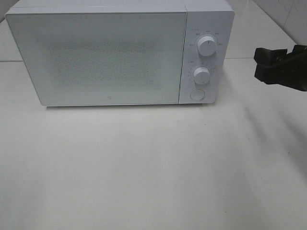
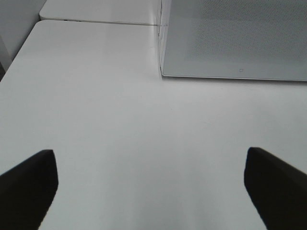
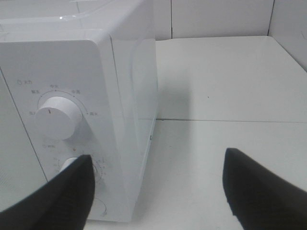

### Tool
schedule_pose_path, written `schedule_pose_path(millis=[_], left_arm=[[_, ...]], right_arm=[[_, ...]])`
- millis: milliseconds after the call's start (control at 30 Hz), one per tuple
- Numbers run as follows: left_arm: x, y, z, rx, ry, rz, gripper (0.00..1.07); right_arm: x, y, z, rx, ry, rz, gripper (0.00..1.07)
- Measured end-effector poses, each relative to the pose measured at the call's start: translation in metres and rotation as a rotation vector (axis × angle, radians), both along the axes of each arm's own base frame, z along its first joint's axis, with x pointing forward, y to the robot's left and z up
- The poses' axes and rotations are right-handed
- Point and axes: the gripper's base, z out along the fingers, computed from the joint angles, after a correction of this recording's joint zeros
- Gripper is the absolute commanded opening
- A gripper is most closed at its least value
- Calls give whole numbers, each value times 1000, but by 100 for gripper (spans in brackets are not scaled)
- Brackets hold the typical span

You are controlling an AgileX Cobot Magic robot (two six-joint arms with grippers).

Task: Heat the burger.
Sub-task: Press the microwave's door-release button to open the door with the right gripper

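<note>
A white microwave [image 1: 110, 57] stands at the far side of the white counter [image 1: 153, 167], its door [image 1: 96, 55] shut flat against the body. The door's panel is speckled grey and nothing can be made out through it. On the control strip at the right of the door sit an upper knob [image 1: 206, 46], a lower knob [image 1: 202, 75] and below them a round button [image 1: 196, 95].

The burger appears in none of the views, so where it lies cannot be told.

The right tool [image 1: 259, 64] hangs above the counter to the right of the microwave, about level with the knobs and apart from the casing. Its black fingers [image 3: 259, 191] stand wide apart with nothing between them.

The left tool [image 2: 151, 191] shows only in its own wrist view, over bare counter in front of the door's near left corner. Its fingers [image 2: 29, 187] are also spread wide and hold nothing
</note>
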Motion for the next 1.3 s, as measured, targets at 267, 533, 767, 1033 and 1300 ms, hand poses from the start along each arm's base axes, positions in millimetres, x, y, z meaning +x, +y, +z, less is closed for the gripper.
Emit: schedule_pose_path(millis=[267,533,767,1033,1300], left_arm=[[0,0,0,0,0,0,98],[0,0,0,0,0,0,98],[0,0,0,0,0,0,98],[0,0,0,0,0,0,98],[0,0,0,0,0,0,98]], right_arm=[[-3,-7,-21,2,-21,-70,74],[-6,15,-36,-41,-6,-69,74],[-15,45,-51,-48,34,-54,74],[-22,75,-60,-62,66,-27,74],[-25,98,-66,-87,90,-15,74]])
